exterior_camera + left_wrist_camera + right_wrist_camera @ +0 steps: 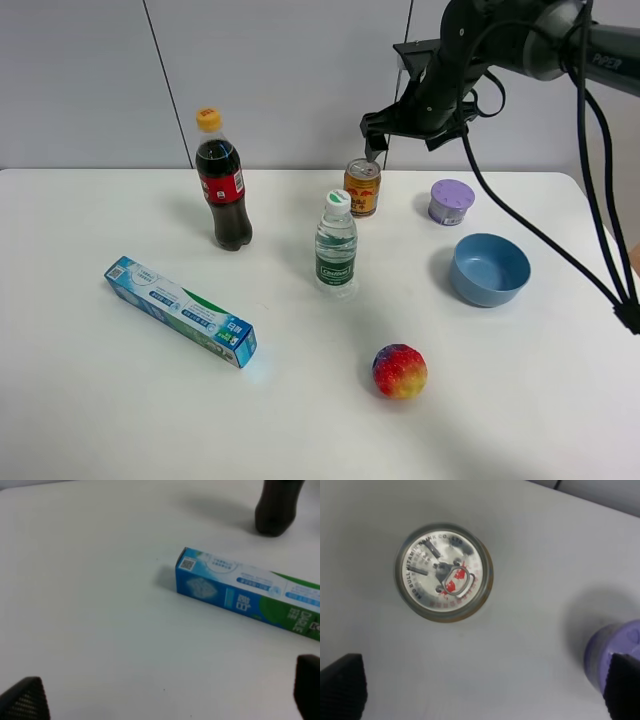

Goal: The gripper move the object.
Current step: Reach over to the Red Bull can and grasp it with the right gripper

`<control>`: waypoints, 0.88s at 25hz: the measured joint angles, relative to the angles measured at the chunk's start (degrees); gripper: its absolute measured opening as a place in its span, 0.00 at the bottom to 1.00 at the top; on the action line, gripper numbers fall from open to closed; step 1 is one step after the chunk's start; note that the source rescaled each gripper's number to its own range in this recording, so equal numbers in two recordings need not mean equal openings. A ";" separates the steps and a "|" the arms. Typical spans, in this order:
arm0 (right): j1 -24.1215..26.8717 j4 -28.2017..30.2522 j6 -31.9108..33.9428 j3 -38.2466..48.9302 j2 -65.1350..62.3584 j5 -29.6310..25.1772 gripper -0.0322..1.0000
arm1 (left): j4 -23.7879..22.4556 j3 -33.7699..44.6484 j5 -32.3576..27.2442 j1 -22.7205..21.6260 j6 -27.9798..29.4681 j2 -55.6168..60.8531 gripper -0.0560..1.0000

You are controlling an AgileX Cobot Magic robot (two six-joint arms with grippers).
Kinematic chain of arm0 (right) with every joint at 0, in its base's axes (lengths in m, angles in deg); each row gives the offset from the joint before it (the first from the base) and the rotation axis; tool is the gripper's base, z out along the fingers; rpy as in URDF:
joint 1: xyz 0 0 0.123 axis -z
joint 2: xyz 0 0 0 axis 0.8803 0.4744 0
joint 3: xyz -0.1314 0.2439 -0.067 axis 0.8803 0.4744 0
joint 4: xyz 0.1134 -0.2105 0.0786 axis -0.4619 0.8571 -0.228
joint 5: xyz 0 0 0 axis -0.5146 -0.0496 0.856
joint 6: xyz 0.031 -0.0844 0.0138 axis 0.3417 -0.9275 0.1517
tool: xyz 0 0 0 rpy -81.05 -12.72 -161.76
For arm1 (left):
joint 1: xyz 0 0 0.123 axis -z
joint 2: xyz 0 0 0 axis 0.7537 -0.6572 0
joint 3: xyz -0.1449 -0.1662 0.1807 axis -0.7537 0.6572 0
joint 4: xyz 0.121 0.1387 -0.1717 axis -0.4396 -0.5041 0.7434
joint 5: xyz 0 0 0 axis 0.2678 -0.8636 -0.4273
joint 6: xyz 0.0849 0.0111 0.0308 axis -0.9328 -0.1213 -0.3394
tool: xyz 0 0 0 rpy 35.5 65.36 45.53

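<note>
The gold-orange can (362, 187) with red markings stands upright at the back of the white table (90, 420). In the right wrist view I look straight down on its silver pull-tab top (444, 572). My right gripper (408, 137) hangs above the table, just up and to the right of the can, not touching it. Its jaws are wide open and empty, with both dark fingertips (342, 687) at the lower corners of the right wrist view. My left gripper (165, 695) is open and empty high over the table; it is out of the exterior view.
A clear water bottle (336, 245) stands just in front of the can. A lilac-lidded tub (451, 201) is right of it, also in the right wrist view (615, 655). A cola bottle (222, 185), toothpaste box (180, 311), blue bowl (489, 268) and colourful ball (399, 371) lie around.
</note>
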 joint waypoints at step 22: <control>-0.99 -1.26 0.00 -0.13 6.88 10.40 0.87 | 0.00 0.00 0.00 0.00 0.00 0.00 1.00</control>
